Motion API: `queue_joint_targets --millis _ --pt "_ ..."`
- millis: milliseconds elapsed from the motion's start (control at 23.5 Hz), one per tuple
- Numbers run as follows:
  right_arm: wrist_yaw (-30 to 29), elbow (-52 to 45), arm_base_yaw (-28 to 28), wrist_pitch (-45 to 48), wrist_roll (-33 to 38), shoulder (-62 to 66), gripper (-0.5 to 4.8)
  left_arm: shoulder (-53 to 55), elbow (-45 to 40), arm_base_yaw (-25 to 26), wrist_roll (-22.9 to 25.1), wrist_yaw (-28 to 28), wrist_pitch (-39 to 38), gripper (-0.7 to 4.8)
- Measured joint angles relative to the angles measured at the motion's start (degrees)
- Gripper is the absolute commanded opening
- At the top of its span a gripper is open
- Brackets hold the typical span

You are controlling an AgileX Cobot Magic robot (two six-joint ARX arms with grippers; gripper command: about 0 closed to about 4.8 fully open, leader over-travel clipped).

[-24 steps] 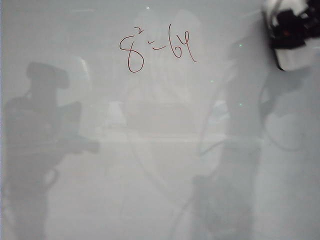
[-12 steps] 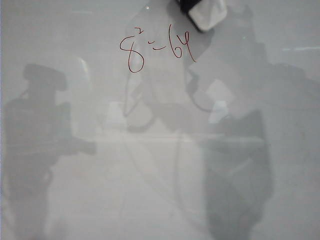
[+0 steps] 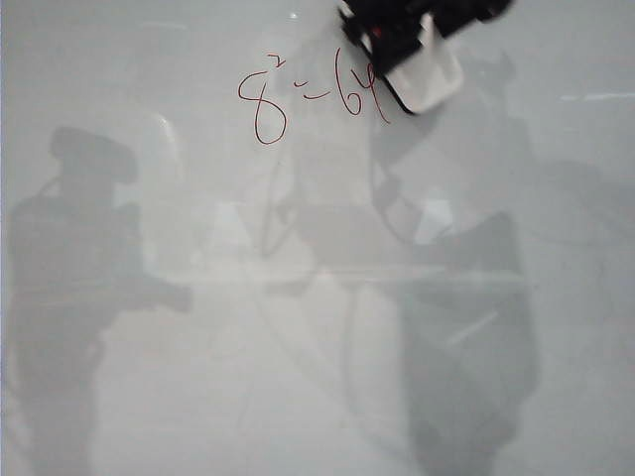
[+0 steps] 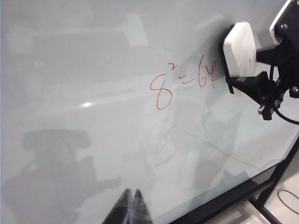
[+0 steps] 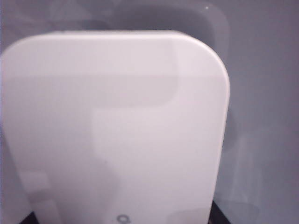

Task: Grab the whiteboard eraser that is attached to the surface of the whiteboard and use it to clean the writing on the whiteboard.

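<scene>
Whiteboard eraser (image 3: pixel 429 76) diagonal (right tool (image 3: pixel 412 40))

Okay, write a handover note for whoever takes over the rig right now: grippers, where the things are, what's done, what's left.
Right gripper: shut on the eraser, at the top of the whiteboard, right at the end of the red writing.
Left gripper: shut, nothing in it, low near the board's bottom edge, away from the writing.
Done: eraser picked up and brought to the writing.
Left: all of "8² = 64" remains legible; wipe across it.
</scene>
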Motion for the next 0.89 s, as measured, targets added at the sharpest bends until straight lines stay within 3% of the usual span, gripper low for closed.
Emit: queue_joint_targets --millis 255,383,595,893 --pt "-8.6 -13.6 -0.7 18.8 3.7 -2.7 1.79 0.0 0.0 0.0 0.0 0.0 0.0 -0.06" --pt "-9.9 -15.1 -1.5 25.9 8.4 -2.2 1.79 0.0 0.0 0.0 0.0 0.0 0.0 -0.06" --pt "-12.3 -15.1 -5.9 27.5 10.1 -0.2 1.79 0.0 0.0 0.0 0.0 0.0 0.0 -0.06" --pt "-14.8 -15.2 -6.4 30.7 10.8 2.6 1.75 0.0 0.0 0.0 0.0 0.0 0.0 -0.06"
